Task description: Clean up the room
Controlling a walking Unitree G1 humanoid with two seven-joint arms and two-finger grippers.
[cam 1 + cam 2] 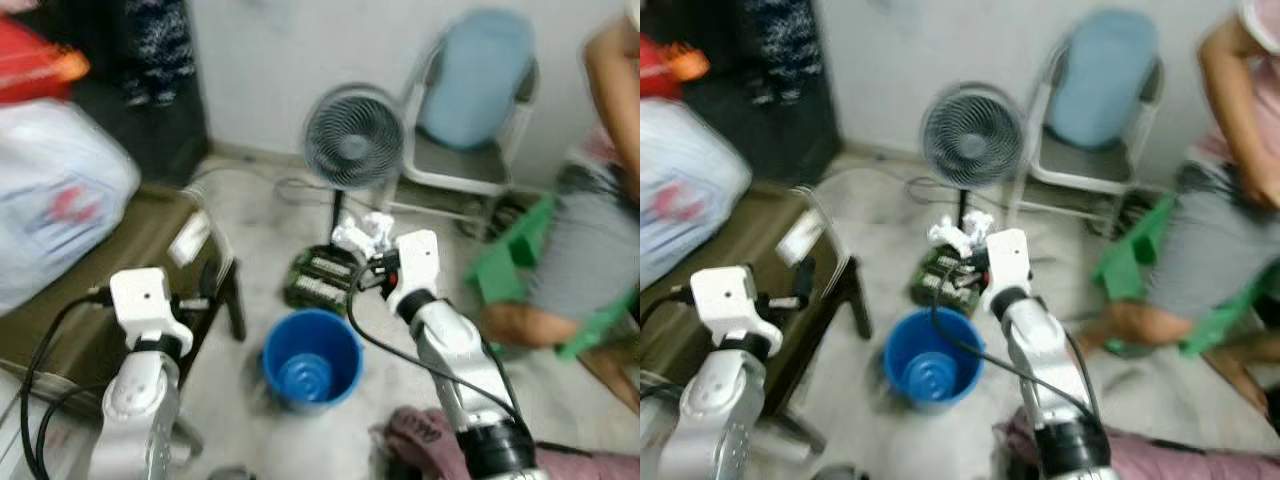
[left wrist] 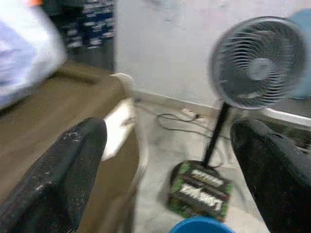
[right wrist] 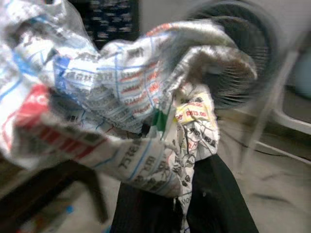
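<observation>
- A crumpled wad of printed plastic wrapping (image 1: 365, 233) is being held by the right gripper (image 1: 372, 250), raised above the floor beyond the far rim of the blue bucket (image 1: 312, 358).
- In the right wrist view the wrapping (image 3: 121, 107) is being pinched between the black fingers (image 3: 214, 204), which are closed tightly on it.
- The bucket is being shown standing upright on the pale floor (image 1: 260, 250), between the two arms.
- The left gripper (image 2: 170, 160) is being held out above the edge of the brown table (image 1: 110, 270), with its fingers (image 2: 63, 165) spread wide and nothing between them.
- A green and black box (image 1: 320, 278) is being seen lying on the floor just behind the bucket, at the foot of a standing fan (image 1: 353, 135).
- A white chair with a blue cushion (image 1: 478, 100) is being shown against the wall behind the fan.
- A large white bag (image 1: 50, 195) is being seen resting on the table.
- A person (image 1: 600, 220) is being seen seated on a green stool (image 1: 515, 250) at the right.
- A pink cloth (image 1: 430, 430) is being seen lying on the floor near the right arm.
</observation>
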